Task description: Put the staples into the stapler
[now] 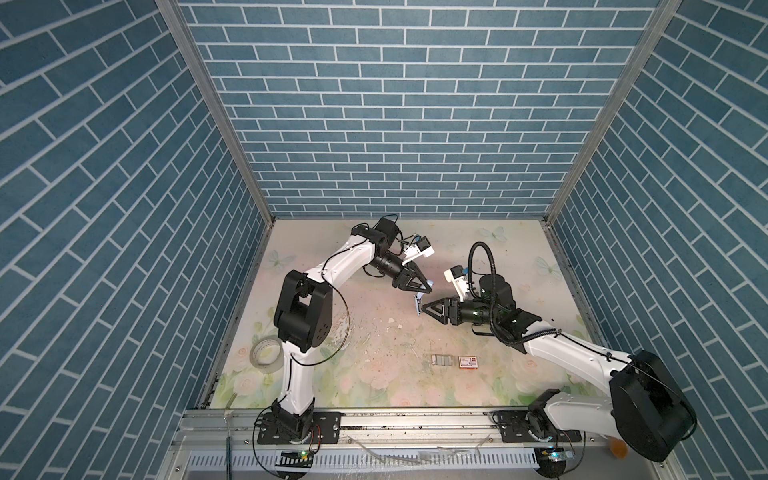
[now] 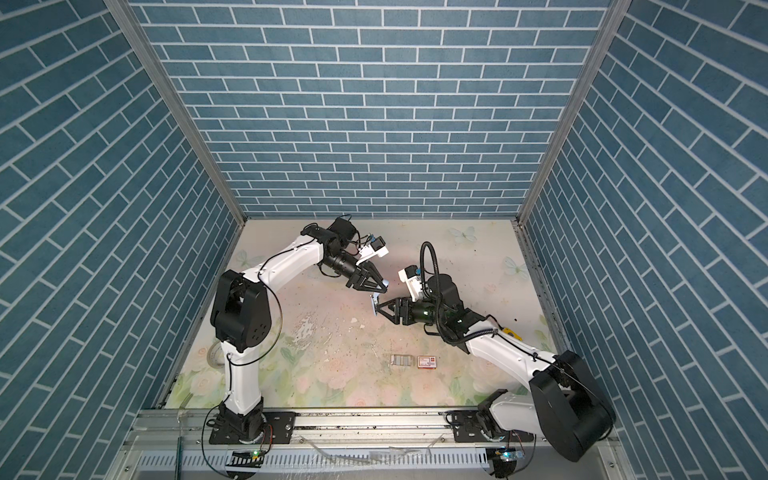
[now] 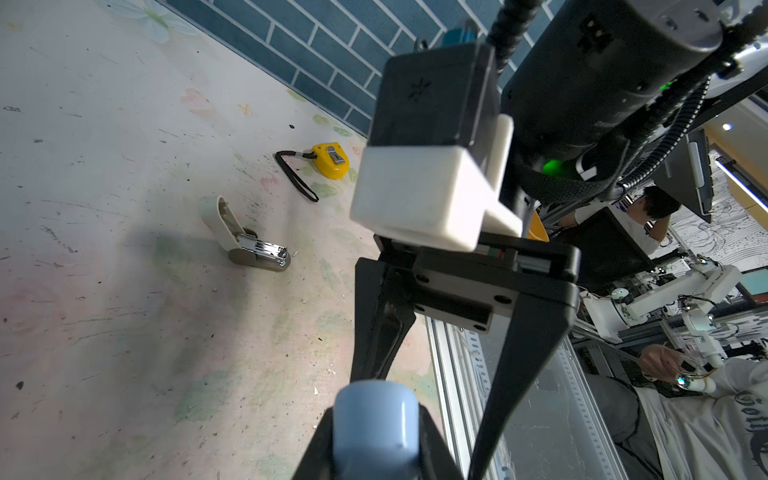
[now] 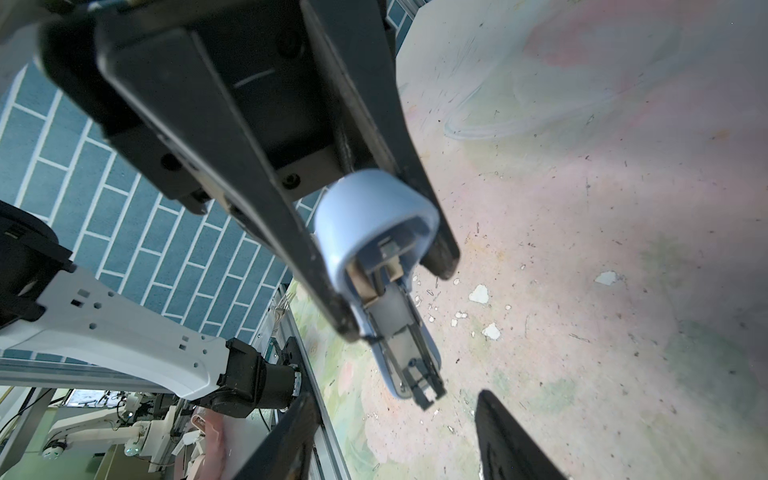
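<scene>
The left gripper [image 4: 395, 297] has its fingers [image 4: 291, 232] drawn narrow, pinching the rear of the pale blue stapler [image 4: 365, 199]. The stapler hangs opened, its metal magazine bared (front end towards the other arm). The right gripper [image 4: 395, 399] stands spread, a finger on either side of that front end, with a gap showing on each side. Well apart from both, on the table [image 1: 374, 332] towards the arm bases, lie the staples [image 1: 441, 360] in their tray, just beside a red-and-white box [image 1: 468, 362] whose print is too small to read.
</scene>
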### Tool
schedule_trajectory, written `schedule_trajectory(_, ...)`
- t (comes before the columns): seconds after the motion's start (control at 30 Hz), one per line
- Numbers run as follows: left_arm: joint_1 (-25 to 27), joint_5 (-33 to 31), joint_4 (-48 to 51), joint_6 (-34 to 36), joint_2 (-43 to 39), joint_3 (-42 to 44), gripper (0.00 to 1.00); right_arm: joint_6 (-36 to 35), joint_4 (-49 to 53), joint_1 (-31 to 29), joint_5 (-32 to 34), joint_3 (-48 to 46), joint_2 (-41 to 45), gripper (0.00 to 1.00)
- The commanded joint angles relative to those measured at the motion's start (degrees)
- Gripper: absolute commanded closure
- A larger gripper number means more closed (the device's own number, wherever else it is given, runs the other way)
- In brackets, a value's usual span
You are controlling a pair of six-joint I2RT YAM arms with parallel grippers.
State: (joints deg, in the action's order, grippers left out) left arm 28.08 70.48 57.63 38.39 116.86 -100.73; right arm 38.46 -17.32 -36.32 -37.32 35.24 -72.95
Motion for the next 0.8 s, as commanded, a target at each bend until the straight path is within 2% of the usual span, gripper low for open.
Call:
schedule_trajectory(0.0,0.99,2.75,2.93,1.69,0.39,-1.47,0.93,-2.2,-2.25,-0.32,-1.51,1.53,-1.35,0.38)
schedule_trajectory(0.13,1.8,3.44,4.13,2.65,0.43,-1.57,0.93,-1.63,-4.19,-0.55,-2.21,2.02,-2.97,0.39)
schedule_trajectory(0.3,2.58,4.57,4.43,2.66,0.3,-1.61,0.93,-0.13,-7.89,-0.64,-3.82,2.56,-4.65,0.47)
schedule_trajectory(0.63,2.78,5.42,4.69,2.65,-0.53,-1.49,0.9,0.92,-10.11,-0.72,-4.21,2.19,-6.07,0.76)
schedule_trajectory(0.7,2.78,5.12,4.52,2.7,-0.74,-1.25,0.88,0.87,-10.26,-0.77,-3.86,2.02,-5.98,0.84)
schedule_trajectory(0.77,2.83,4.38,4.11,2.31,-0.93,-0.95,0.84,0.83,-10.02,-0.69,-3.24,2.18,-5.98,0.88)
